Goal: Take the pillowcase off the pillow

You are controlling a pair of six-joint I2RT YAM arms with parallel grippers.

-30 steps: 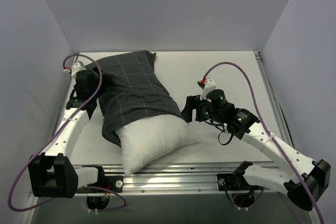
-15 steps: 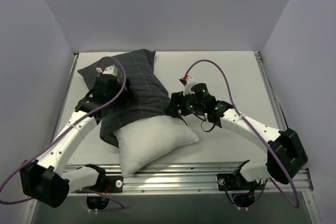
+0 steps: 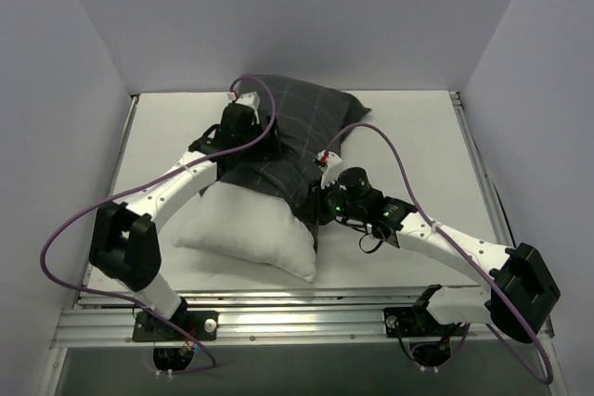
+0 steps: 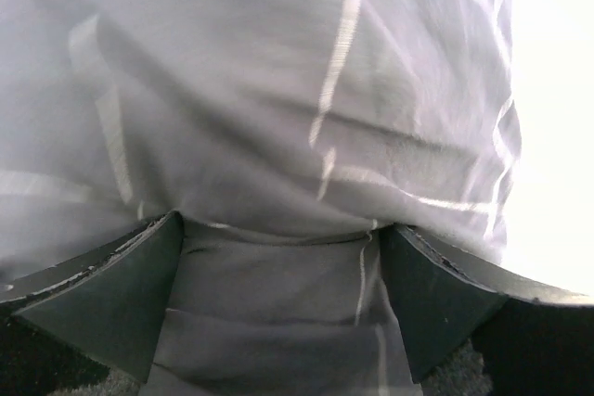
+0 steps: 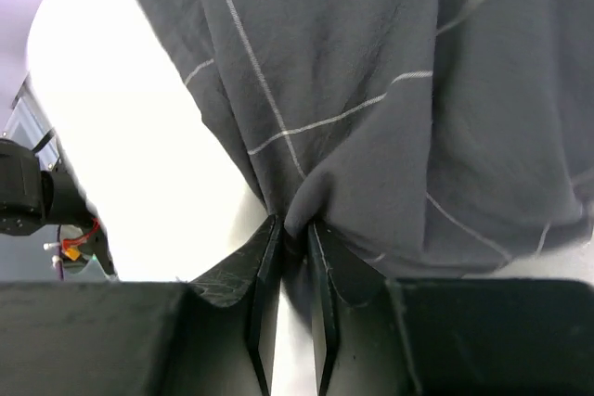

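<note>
The dark checked pillowcase point(image 3: 306, 122) covers the far half of the white pillow point(image 3: 246, 229), which lies slantwise across the table's middle. My left gripper point(image 3: 260, 147) rests on top of the pillowcase point(image 4: 278, 90), its jaws spread wide and open with loose cloth lying between the fingers point(image 4: 102, 294). My right gripper point(image 3: 314, 209) sits at the pillowcase's near right edge, where cloth meets pillow. In the right wrist view its gripper point(image 5: 295, 234) is shut on a pinched fold of the pillowcase point(image 5: 418, 118).
White walls close in the table on the left, back and right. An aluminium rail point(image 3: 278, 308) runs along the near edge. Purple cables point(image 3: 390, 141) loop above both arms. Bare white tabletop point(image 3: 427, 155) shows at the right.
The right gripper moved left to the pillowcase edge and closed on a fold. The left arm swung to the right across the pillowcase. Pillow and case turned, the covered end now toward the back right.
</note>
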